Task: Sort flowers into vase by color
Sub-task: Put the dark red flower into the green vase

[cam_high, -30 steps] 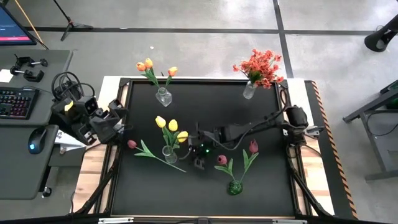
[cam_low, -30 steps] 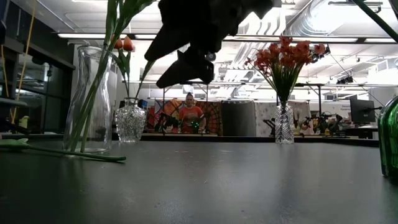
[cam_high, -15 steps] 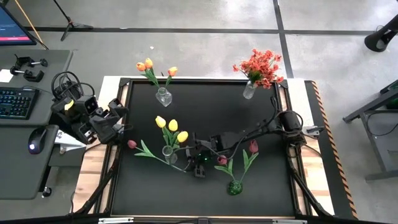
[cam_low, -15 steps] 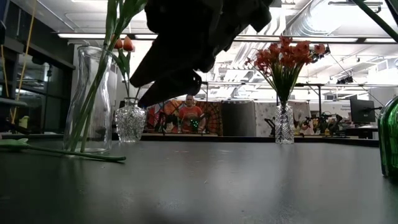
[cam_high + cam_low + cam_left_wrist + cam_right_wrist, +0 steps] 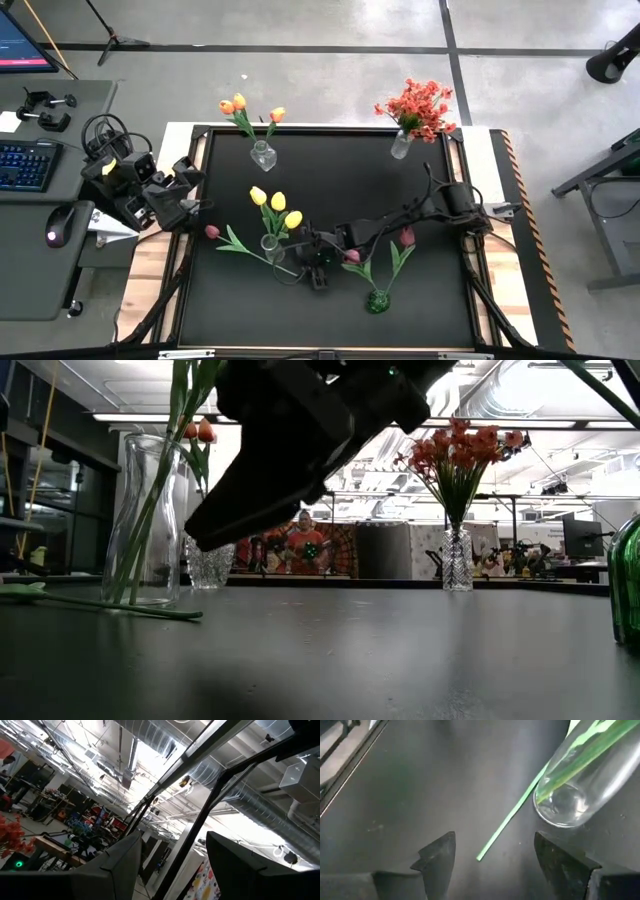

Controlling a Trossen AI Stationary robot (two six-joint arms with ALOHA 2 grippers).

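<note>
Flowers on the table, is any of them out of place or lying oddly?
Yes. One dark pink tulip lies flat on the black table left of the yellow tulips' vase, instead of standing in a vase. The open right gripper hovers over its stem end.

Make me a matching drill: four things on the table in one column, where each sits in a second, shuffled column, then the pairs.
Things
1. yellow tulips
2. orange tulips
3. red-orange blossom spray
4. loose dark pink tulip

Places
A. vase at the table's far right corner
B. lying flat on the mat, left of the middle vase
C. clear vase near the table's middle
D. vase at the far edge, left of centre

Pairs: 1-C, 2-D, 3-A, 4-B
</note>
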